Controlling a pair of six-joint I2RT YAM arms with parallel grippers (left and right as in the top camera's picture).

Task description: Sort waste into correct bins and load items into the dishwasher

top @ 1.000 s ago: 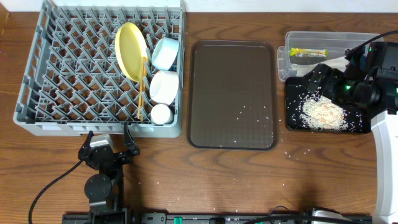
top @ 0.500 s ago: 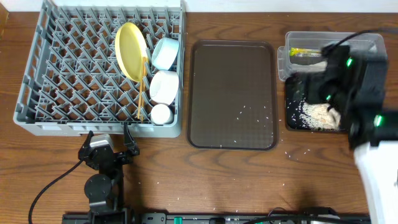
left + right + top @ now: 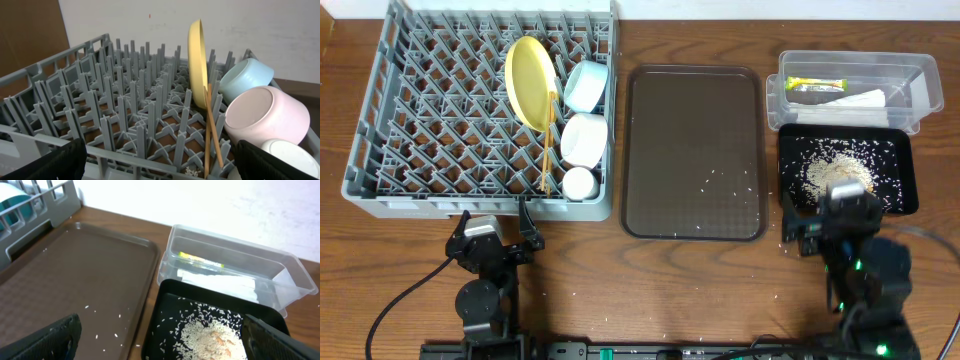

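Hovering Open-Jawed Beside Loaded Rack and Filled Bins

The grey dish rack (image 3: pixel 420 120) held the yellow plate (image 3: pixel 528 80) on edge, with the blue bowl (image 3: pixel 587 85), white bowl (image 3: pixel 585 138), small cup (image 3: pixel 579 182) and chopsticks (image 3: pixel 549 150) alongside. The left gripper (image 3: pixel 160 150) sat just short of the rack's near wall, spread wide and holding nothing. The brown serving tray (image 3: pixel 695 120) carried a few stray grains. The clear tub (image 3: pixel 920 85) contained the napkin (image 3: pixel 858 99) and wrapper (image 3: pixel 815 85). The right gripper (image 3: pixel 161 325), likewise splayed and empty, hung at the near end of the black tray (image 3: pixel 900 195), facing the rice scraps (image 3: pixel 840 175).
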